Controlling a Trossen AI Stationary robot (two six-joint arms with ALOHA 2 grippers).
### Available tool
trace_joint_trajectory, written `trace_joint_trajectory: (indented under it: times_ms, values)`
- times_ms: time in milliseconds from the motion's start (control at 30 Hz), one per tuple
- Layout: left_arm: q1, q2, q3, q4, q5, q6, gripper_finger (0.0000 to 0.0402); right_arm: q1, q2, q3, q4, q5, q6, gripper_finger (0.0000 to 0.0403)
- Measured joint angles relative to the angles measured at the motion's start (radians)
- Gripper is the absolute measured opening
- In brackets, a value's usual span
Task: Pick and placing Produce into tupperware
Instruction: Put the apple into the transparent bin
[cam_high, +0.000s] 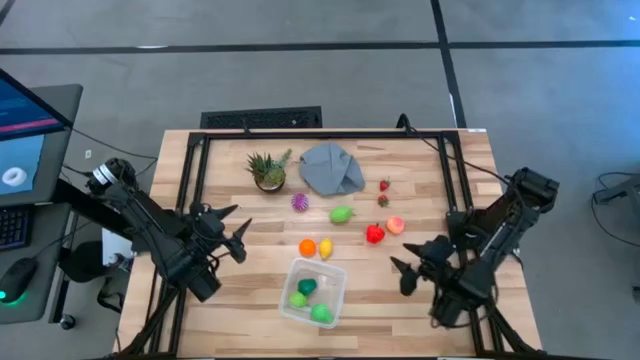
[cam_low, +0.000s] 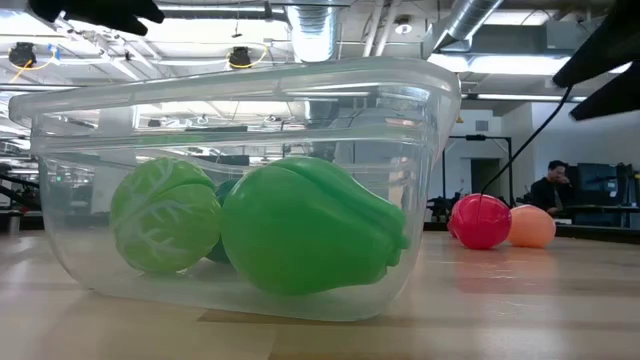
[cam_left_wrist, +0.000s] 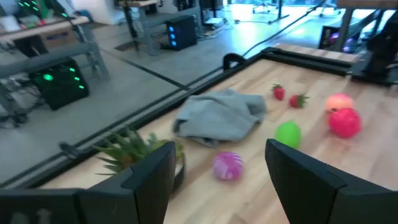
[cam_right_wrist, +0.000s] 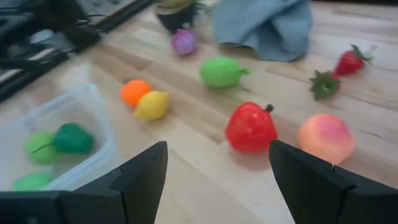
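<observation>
The clear tupperware (cam_high: 313, 291) stands near the table's front edge and holds three green pieces (cam_low: 300, 225). The other produce lies loose on the wood behind it: an orange (cam_high: 307, 247) and a lemon (cam_high: 325, 248), a green fruit (cam_high: 342, 214), a purple one (cam_high: 300, 202), a red pepper (cam_high: 375, 234), a peach (cam_high: 396, 225) and two strawberries (cam_high: 384, 185). My left gripper (cam_high: 237, 225) hangs open left of the tupperware, above the table. My right gripper (cam_high: 405, 268) hangs open to its right, fingers toward the red pepper (cam_right_wrist: 250, 127), holding nothing.
A spiky potted plant (cam_high: 268, 170) and a crumpled grey cloth (cam_high: 332, 168) sit at the table's far side. A black frame rail (cam_high: 320, 133) runs around the table. A person (cam_low: 555, 185) sits in the room beyond. Bare wood lies between the tupperware and the right gripper.
</observation>
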Motion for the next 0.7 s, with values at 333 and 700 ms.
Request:
trace_joint_trajectory:
  times_ms: [333,700]
  values:
    - [0.031,-0.170,-0.047,-0.028,-0.023,0.100,0.0240,-0.296,-0.092,0.001,0.149,-0.139,0.047,0.0307]
    - [0.035,-0.412,-0.063,-0.028,-0.076,0.304,0.0240,-0.584,-0.180,0.002,0.548,-0.463,-0.432,0.0306]
